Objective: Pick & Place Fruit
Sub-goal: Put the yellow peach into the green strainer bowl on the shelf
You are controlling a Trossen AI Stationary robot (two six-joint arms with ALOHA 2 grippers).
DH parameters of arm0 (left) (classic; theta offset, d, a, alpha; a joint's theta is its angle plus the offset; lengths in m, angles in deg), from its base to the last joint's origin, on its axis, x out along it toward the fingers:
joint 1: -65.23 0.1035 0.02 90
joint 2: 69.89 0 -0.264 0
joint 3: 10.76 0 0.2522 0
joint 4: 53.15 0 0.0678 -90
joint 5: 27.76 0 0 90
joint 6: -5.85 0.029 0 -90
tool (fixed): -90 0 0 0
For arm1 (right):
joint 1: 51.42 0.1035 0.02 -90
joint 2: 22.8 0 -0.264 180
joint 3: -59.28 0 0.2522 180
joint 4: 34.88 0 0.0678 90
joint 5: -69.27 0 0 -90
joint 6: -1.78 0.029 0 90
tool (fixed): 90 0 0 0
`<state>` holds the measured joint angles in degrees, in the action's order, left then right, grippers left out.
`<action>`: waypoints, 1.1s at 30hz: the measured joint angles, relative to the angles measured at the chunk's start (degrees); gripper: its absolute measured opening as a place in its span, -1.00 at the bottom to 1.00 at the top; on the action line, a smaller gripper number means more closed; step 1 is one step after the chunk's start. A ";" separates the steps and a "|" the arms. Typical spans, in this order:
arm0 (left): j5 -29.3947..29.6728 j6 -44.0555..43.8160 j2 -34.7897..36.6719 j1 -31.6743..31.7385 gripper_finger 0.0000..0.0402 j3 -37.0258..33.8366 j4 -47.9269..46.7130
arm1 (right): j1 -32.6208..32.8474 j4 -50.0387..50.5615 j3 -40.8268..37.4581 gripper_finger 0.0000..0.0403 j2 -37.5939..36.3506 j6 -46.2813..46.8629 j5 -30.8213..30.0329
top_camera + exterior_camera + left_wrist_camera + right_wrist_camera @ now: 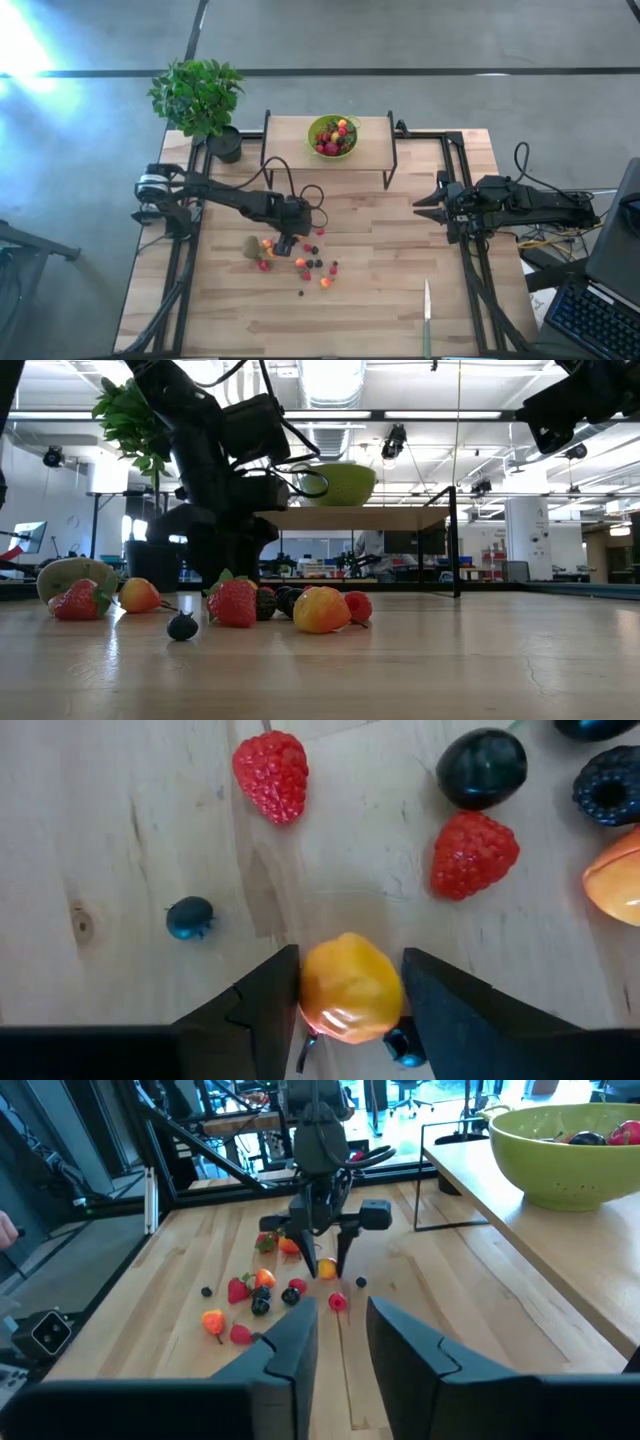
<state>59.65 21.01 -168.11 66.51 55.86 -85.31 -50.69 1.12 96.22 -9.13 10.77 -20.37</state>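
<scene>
Small toy fruits point(300, 265), red, orange, yellow and dark, lie scattered on the wooden table left of centre. A brown kiwi point(251, 247) lies at their left end. My left gripper point(350, 958) points steeply down among them, shut on a yellow-orange fruit point(350, 990). Raspberries point(272, 775), a dark berry point(482, 767) and a blueberry point(190, 917) lie just beyond it. My right gripper point(340, 1305) waits raised at the table's right side, open by a narrow gap, holding nothing. My left gripper has the yellow-orange fruit's two opposite sides point(308, 995) pinched between its two fingers point(265, 1010). The fingers come from above, slanting down. The fruit sits low at the fingertips point(326, 1267), right at the table top; I cannot tell whether it is lifted clear.
A lime-green bowl point(333, 135) holding several fruits stands on a raised wooden shelf point(290, 130) at the far middle. A potted plant point(200, 100) stands at the far left corner. A knife point(427, 315) lies near the front right edge.
</scene>
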 joint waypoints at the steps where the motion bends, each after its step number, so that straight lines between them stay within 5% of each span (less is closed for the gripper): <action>1: -0.03 0.01 0.00 0.00 -0.11 0.00 -0.02 | 0.00 0.00 0.00 -0.61 0.00 0.00 0.00; 10: -0.13 0.02 -0.04 -0.04 -0.38 0.00 0.04 | 0.00 0.00 0.00 -0.76 0.00 0.00 0.00; 25: 0.10 0.02 -0.11 -0.02 -0.37 0.12 -0.11 | 0.00 0.00 0.00 -0.81 0.00 0.00 0.00; 33: 1.44 0.06 1.98 0.07 -0.38 9.80 -8.53 | 0.00 0.00 0.00 -0.69 -0.01 0.00 0.00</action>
<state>61.09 21.07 -166.12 66.58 65.67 -93.83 -50.69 1.12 96.22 -9.15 10.77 -20.37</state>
